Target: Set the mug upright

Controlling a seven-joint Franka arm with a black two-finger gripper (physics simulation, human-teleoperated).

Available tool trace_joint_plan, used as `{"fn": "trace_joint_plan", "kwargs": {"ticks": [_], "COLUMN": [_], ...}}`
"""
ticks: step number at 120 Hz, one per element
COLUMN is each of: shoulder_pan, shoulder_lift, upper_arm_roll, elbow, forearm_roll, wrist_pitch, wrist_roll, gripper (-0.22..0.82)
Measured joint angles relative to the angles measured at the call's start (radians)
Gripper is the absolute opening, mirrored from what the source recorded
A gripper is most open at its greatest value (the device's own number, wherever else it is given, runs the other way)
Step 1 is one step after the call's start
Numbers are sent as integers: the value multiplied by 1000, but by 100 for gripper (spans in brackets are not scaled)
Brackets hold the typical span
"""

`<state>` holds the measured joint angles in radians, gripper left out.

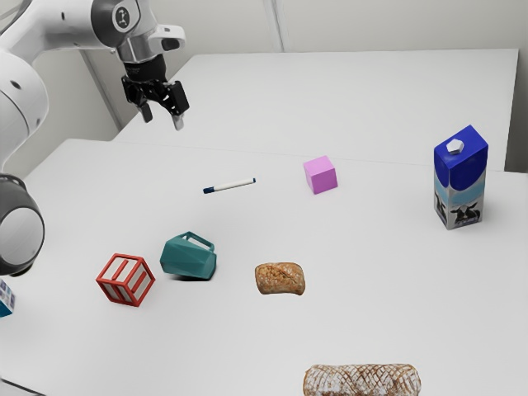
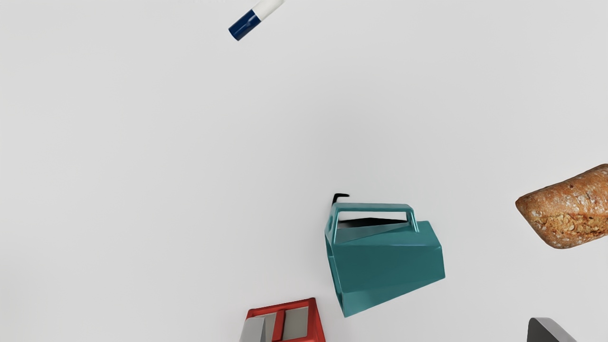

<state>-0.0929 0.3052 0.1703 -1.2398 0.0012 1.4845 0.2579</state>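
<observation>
- Exterior view: camera positioned at the side of the arm [image 1: 62,26], above table level; faces obliquely down across the table [image 1: 396,289] toward the wall [image 1: 396,25].
- Exterior range: wide; covers the arm from the exterior view's left, including the gripper [image 1: 162,120].
- Wrist view: camera mounted on the hand, above the table; faces steeply down.
- Wrist range: nearer to the table than the exterior camera.
- Shared coverage: mug [image 1: 188,257], red-framed cube [image 1: 126,280], marker [image 1: 231,186] and bread roll [image 1: 280,279]; marker, cube and roll are partly cropped in the wrist view.
</observation>
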Motion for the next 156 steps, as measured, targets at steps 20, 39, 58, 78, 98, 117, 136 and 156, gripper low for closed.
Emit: {"fn": "trace_joint_plan", "kwargs": {"ticks": [20, 39, 58, 78, 98, 117, 136, 156], "shoulder_pan": [7, 24, 48, 45, 41, 33, 29, 35], "shoulder_lift": [1, -36, -227, -360, -439, -444, -419, -370], "upper_arm_roll": [1, 3, 25, 60, 98, 126, 133, 135], "elbow": [0, -87, -463, -750, -952, -1032, -1059, -1060], "forearm_roll": [3, -28, -110, -192, -293, -393, -464, -549], "wrist_pitch": [-3, -1, 101, 266, 421, 539, 633, 696], "wrist_roll": [4, -13, -63, -102, -120, -99, -55, 12], "gripper": [60, 60, 60, 60, 60, 60, 60, 60]}}
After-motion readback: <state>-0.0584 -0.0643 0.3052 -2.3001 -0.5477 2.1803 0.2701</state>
